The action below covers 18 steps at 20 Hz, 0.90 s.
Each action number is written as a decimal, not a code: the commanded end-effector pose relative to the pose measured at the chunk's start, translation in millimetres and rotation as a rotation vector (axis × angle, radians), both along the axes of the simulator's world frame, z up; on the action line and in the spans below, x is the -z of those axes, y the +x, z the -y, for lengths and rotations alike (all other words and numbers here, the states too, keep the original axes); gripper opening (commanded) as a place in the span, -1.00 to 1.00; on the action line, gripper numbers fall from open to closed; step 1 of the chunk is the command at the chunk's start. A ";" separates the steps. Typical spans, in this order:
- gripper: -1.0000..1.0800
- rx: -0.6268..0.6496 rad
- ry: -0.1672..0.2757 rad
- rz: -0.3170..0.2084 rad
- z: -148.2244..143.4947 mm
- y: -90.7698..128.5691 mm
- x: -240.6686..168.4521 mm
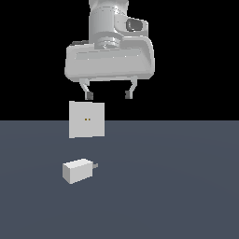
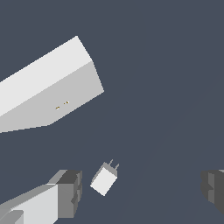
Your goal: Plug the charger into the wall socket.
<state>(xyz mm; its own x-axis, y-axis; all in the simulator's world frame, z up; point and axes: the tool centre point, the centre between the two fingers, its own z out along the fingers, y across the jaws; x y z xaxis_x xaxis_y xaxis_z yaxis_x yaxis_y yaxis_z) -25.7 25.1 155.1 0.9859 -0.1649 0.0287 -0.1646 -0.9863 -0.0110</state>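
Gripper point(image 1: 108, 95) hangs high, fingers spread apart, holding nothing. Charger point(image 1: 78, 170) lies on the bench point(image 1: 186, 186) below and toward the exterior view's left, prongs pointing right. Wall socket point(image 1: 86, 119) stands upright behind it.

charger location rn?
The charger lies on the floor at the exterior view's left, nearer the camera than the upright wall socket, prongs toward the view's right. It is untouched; the open gripper hangs above.

pale grey arm point(image 1: 109, 28), short fingers point(image 1: 87, 95) (dark-tipped)
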 end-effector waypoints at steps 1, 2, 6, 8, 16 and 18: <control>0.92 0.049 -0.005 0.010 -2.3 -7.0 6.8; 0.92 0.069 -0.007 0.013 -3.3 -9.8 9.7; 0.92 0.149 -0.015 0.029 -7.7 -20.1 20.9; 0.92 0.186 -0.019 0.036 -10.0 -24.9 26.3; 0.92 0.329 -0.035 0.064 -20.4 -41.3 47.3; 0.92 0.364 -0.039 0.070 -23.2 -44.8 52.5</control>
